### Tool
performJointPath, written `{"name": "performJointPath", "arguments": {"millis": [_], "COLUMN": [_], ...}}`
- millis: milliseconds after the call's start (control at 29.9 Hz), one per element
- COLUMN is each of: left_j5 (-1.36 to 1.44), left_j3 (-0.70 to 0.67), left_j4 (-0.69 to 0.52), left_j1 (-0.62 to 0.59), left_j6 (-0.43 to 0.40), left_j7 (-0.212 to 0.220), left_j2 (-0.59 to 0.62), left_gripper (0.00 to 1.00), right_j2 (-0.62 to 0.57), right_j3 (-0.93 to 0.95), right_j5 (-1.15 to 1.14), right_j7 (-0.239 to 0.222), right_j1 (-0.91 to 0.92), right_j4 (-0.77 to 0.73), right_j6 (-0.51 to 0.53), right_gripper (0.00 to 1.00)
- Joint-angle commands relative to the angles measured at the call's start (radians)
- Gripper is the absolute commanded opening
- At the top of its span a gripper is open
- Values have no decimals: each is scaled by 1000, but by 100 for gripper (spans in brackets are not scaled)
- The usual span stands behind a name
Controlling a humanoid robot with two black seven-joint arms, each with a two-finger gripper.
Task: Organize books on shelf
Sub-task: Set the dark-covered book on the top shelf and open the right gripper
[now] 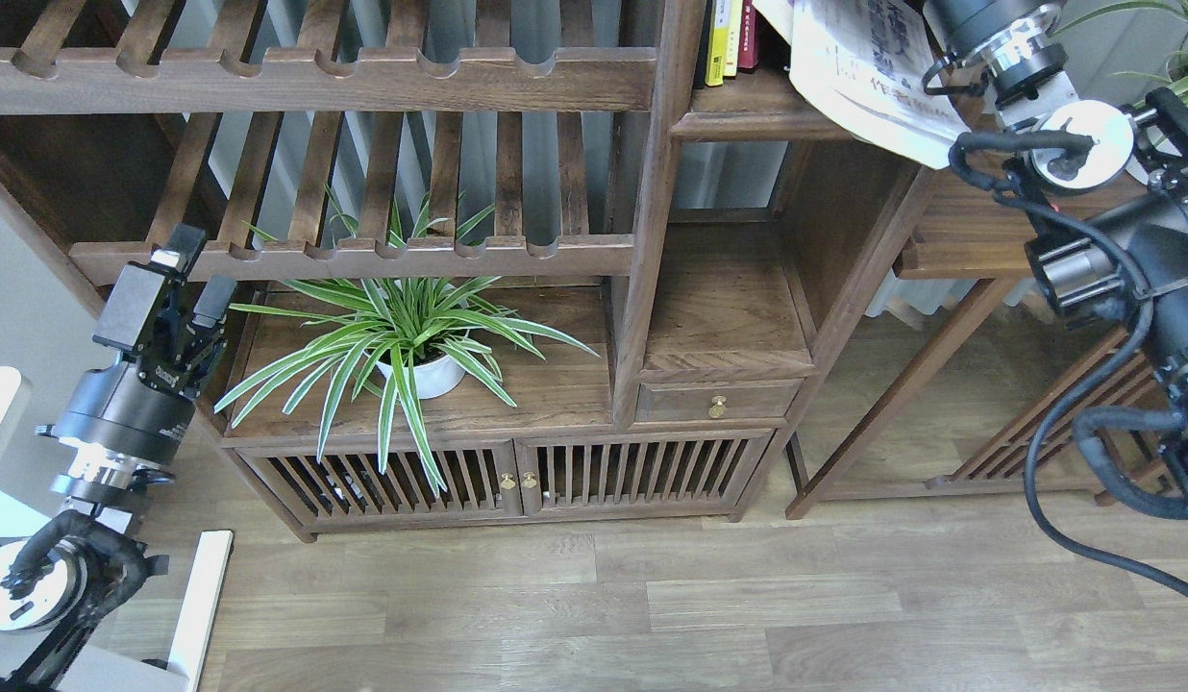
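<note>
A white book with big blue Chinese characters [858, 82] lies tilted at the top right. It hangs over the front edge of the dark wooden shelf cubby [748, 123]. My right arm [1084, 144] reaches up beside the book, and its wrist touches the book's right side. Its fingers are cut off by the top edge, so I cannot see a grasp. My left gripper [195, 274] is open and empty at the far left, pointing up beside the slatted rack. The lavender-white and red-black books are out of view.
Slim yellow [719, 43] and red [747, 34] spines stand in the cubby behind the book. A potted spider plant [411, 356] sits on the low cabinet top. Slatted racks [363, 255] fill the left side. A side table [950, 240] stands to the right.
</note>
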Motion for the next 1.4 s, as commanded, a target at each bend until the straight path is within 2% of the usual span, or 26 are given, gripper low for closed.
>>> {"name": "performJointPath", "arguments": {"millis": [0,100,568,602,669,836,903,1371], "left_j5": [0,0,0,0,0,0,0,0], "left_j3": [-1,-1,-1,-1,-1,-1,-1,-3], "left_j4": [0,0,2,2,2,2,2,2], "left_j1": [1,2,10,10,10,12,12,16], "left_j6": [0,0,0,0,0,0,0,0], "left_j7": [0,-4,-4,-5,-5,-5,-7,-10], "left_j2": [2,2,-2,-2,-2,-2,-2,-2], "left_gripper": [99,99,99,99,99,99,99,99], "right_j2": [6,8,46,49,51,81,84,87], "right_j3": [0,-2,-2,-2,-2,1,4,0], "right_j5": [0,-2,-8,-11,-22,-78,-94,-100], "right_j7": [0,0,0,0,0,10,13,12], "right_j1": [3,0,21,24,29,50,56,56], "right_j4": [-4,-4,-36,-37,-40,-43,-42,-39], "right_j6": [0,0,0,0,0,0,0,0], "right_gripper": [15,19,23,25,36,77,89,92]}}
